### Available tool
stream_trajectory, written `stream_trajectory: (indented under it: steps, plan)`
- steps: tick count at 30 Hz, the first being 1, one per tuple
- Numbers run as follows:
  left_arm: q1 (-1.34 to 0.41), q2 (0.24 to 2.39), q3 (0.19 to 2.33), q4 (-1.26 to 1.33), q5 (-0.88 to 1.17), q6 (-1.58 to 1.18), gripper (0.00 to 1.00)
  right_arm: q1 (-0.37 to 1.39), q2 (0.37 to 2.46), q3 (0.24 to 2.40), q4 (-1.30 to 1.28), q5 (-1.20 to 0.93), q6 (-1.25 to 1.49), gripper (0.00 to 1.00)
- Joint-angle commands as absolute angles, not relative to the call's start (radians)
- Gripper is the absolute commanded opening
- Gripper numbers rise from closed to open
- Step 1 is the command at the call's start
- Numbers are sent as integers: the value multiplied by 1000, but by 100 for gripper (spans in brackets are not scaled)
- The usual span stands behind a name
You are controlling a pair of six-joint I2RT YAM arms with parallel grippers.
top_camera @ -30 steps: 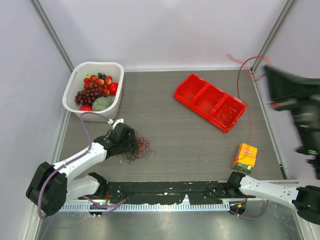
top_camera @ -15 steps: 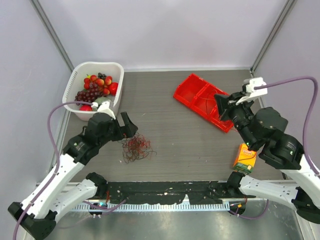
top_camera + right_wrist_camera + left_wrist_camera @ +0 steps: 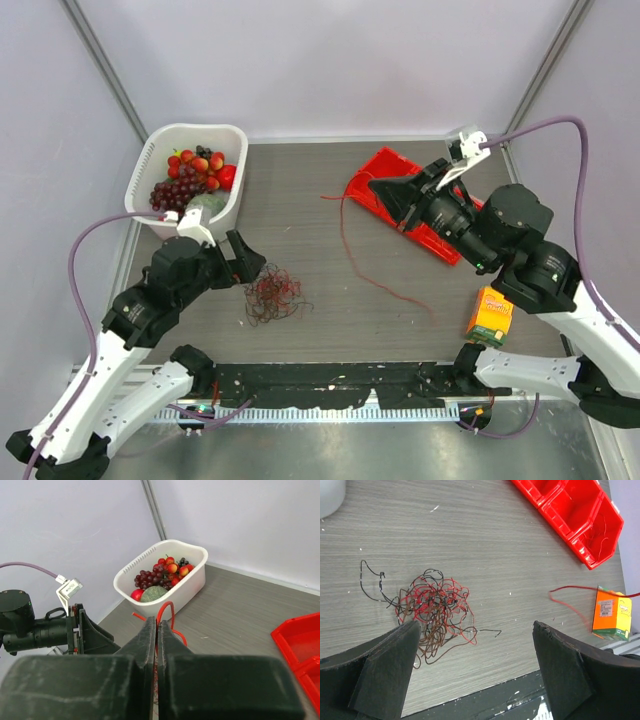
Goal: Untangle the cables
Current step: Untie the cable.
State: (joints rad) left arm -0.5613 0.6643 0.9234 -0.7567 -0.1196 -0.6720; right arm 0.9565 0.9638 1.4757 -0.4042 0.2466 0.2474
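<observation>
- Since half a second ago, our right arm has swung left, so the right hand (image 3: 376, 185) now hangs over the left end of the red bin (image 3: 390, 165). A loose red cable (image 3: 343, 232) now trails across the worktop (image 3: 290, 190).
- We see the right hand clenched, its fingers pressed together on one end of that cable. In the right wrist view a red loop rises from between them.
- From the hand, the cable runs down and to the right, ending near the orange carton (image 3: 492, 312) without touching it.
- Our left hand (image 3: 475, 625) has risen higher. It is released, fingers spread wide, grasping nothing.
- Below it the tangle of cables (image 3: 432, 605) lies on the worktop in front of the white fruit basket (image 3: 197, 128). It is mostly red with dark strands, and one dark strand strays out to the side.
</observation>
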Motion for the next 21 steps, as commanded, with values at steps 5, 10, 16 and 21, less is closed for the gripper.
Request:
stream_trajectory:
  steps: [5,10,16,21]
  plan:
    - [-558,643,897,-756,-48,-698,99,960,907,1339,-390,411,250,1]
    - [-558,626,881,-729,-6,-721,99,959,839,1126,-572,581,366,1]
    - [-558,643,850,-665,102,-726,98,959,801,942,-646,511,511,1]
    - [-571,715,773,-493,325,-785,86,959,909,829,-490,375,540,1]
